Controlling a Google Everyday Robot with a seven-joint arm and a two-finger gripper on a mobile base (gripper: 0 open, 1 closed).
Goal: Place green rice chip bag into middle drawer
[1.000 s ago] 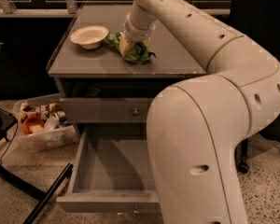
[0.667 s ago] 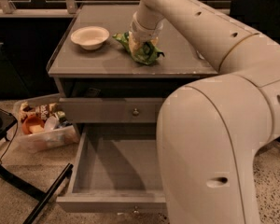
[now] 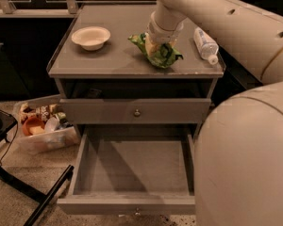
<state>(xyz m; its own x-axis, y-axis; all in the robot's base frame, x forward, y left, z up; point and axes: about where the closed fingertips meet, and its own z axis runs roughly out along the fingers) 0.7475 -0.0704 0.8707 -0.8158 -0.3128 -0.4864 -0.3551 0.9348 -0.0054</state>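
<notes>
The green rice chip bag (image 3: 161, 54) lies crumpled on the grey tabletop (image 3: 118, 60), right of centre. My gripper (image 3: 156, 42) comes down from above onto the top of the bag, and the white wrist hides where it meets the foil. The middle drawer (image 3: 134, 171) is pulled out wide below, with its plain grey floor bare and a small knob at the front edge. The drawer above it (image 3: 137, 112) is closed.
A white shallow bowl (image 3: 90, 36) stands on the tabletop's left. A clear water bottle (image 3: 205, 44) lies at the right edge. A plastic bin of snacks (image 3: 42, 126) sits on the floor at left by a black chair leg (image 3: 47, 197). My white arm fills the right side.
My gripper and the bag have shifted right across the tabletop, away from the bowl. The arm has swung aside, so the bottle now shows.
</notes>
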